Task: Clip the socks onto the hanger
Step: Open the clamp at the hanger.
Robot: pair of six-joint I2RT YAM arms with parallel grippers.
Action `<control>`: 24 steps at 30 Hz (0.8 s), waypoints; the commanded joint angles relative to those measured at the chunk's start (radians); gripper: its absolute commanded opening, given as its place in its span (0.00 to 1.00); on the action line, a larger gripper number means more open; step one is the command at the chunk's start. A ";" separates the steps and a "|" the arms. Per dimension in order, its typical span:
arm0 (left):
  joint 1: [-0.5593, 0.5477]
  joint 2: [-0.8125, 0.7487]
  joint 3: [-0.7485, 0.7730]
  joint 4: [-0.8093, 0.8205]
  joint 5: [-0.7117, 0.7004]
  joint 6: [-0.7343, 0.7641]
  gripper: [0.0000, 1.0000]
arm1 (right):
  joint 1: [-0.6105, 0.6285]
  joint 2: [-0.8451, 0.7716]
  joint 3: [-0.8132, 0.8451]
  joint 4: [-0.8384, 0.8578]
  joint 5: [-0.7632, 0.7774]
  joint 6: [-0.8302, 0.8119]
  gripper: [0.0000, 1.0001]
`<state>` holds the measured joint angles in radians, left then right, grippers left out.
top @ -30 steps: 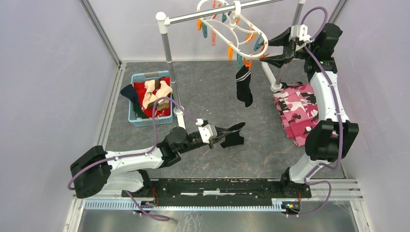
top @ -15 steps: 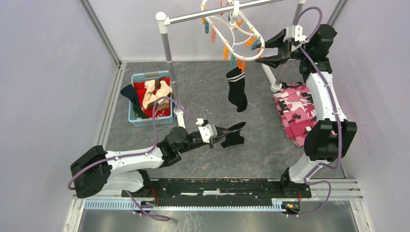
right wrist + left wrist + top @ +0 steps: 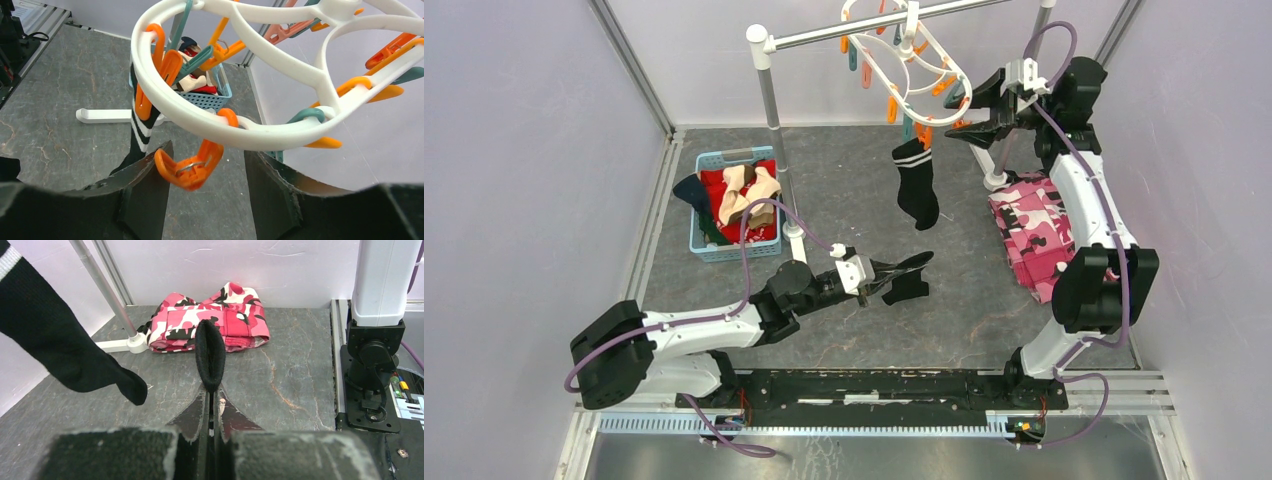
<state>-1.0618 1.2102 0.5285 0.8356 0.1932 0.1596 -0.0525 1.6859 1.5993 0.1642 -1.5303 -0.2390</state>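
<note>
Bare tabletop (image 3: 854,180) runs between the blue basket (image 3: 707,245) at left and the camouflage cloth (image 3: 1034,225) at right. It is broken by the rack post (image 3: 774,130) just right of the basket, a hanging black sock (image 3: 917,190) over the far middle, and the left pincer (image 3: 921,263) clamped on a folded dark sock (image 3: 210,355) nearer. Crowded clips (image 3: 145,100) on the hanger (image 3: 911,62) hem the right pincer (image 3: 962,110), spread around one orange clip (image 3: 187,167).

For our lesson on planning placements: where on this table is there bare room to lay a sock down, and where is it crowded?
Bare table lies between the blue basket and the camouflage cloth, below the hanging sock, and between the left gripper and the base rail. Crowded: the hanger, where the right gripper straddles a clothespin.
</note>
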 commanded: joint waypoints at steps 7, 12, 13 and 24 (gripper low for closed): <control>0.000 0.003 0.044 0.022 0.019 0.010 0.02 | 0.018 -0.033 0.013 0.007 -0.015 0.030 0.59; -0.001 0.000 0.041 0.019 0.021 0.008 0.02 | 0.018 -0.036 0.017 0.007 -0.014 0.043 0.58; -0.001 -0.001 0.041 0.020 0.021 0.009 0.02 | 0.017 -0.038 0.017 0.008 -0.014 0.046 0.58; -0.001 -0.023 0.027 0.014 0.020 0.007 0.02 | -0.001 -0.040 0.017 0.097 -0.015 0.133 0.61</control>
<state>-1.0618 1.2144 0.5312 0.8307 0.1944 0.1596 -0.0414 1.6855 1.5982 0.1894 -1.5368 -0.1699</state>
